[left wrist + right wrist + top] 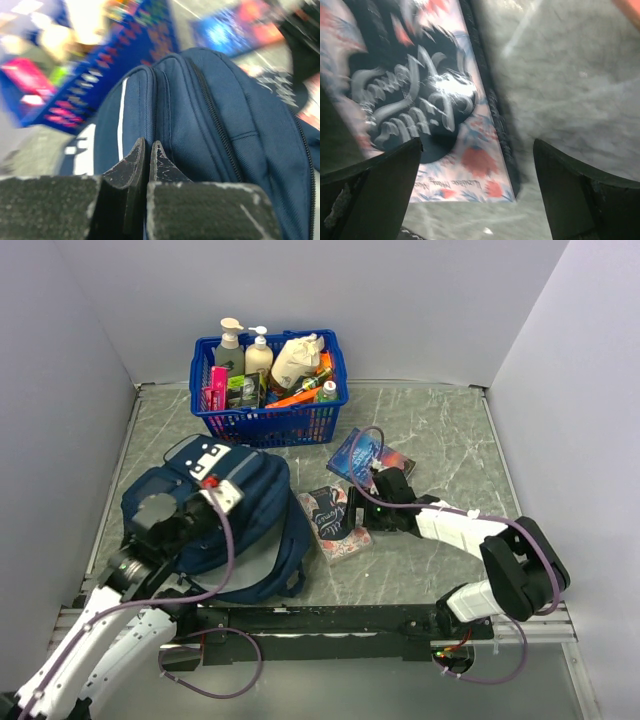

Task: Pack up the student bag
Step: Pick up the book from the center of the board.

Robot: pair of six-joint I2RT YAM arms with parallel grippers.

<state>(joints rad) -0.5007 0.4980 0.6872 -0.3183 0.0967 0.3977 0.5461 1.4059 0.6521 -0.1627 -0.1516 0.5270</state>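
The jaws of our right gripper (476,150) stand wide apart, straddling the edge of the floral notebook (415,95) lying flat on the table (570,75) — placed, we judge, for a pick. Our left gripper (148,145) is pinched together, fabric of the student bag between its tips — perhaps to steady it; the bag lies just left of the notebook

Overhead view's bright, even and sharp, just soft shadows. Left wrist shot is motion-smeared across the top, blown out at upper left; the backpack (200,125) is fairly crisp. Right wrist view's blurry, with glare on the book cover (437,95).
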